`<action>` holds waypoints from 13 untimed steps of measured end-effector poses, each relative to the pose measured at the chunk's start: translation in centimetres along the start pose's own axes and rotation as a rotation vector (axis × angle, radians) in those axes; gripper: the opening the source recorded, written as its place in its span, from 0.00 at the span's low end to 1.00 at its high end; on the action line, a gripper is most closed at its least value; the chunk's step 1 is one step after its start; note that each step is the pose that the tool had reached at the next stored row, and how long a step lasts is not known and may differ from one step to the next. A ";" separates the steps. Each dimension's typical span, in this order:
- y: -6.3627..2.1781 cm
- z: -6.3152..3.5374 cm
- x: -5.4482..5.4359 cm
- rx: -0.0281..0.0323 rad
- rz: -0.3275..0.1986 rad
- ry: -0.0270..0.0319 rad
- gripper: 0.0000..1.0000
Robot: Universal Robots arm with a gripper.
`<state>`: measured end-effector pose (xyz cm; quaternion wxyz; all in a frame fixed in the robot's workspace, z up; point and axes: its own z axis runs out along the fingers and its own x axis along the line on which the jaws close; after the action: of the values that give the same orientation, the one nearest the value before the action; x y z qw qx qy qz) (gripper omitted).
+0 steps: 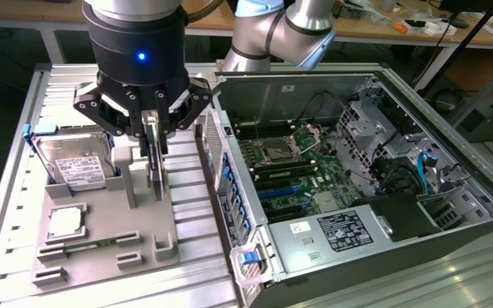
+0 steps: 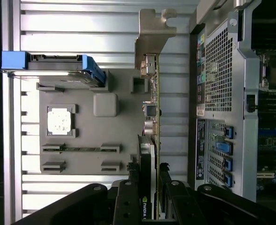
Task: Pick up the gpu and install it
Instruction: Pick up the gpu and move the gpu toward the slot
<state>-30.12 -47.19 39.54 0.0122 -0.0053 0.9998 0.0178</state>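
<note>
Over grey tray [image 1: 92, 264], pincer [image 1: 155, 142] clamped on upright gpu [image 1: 157, 181], thin dark card, silver bracket [image 2: 152, 35]

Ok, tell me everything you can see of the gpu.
The gpu is a thin dark card standing upright on its edge over the grey parts tray, beside the open computer case. A silver metal bracket caps one end; a green board edge runs along it, and its black shroud carries a logo. The fingers of the gripper clamp it from both sides. Whether it rests in the tray I cannot tell.
</note>
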 end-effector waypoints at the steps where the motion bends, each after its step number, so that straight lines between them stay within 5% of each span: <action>1: 0.01 -0.12 0.0 0.0005 0.000 0.0001 0.27; 13: 0.05 -1.51 0.0 0.0067 0.000 0.0001 0.27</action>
<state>-30.12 -47.19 41.05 0.0122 -0.0053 0.9998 0.0145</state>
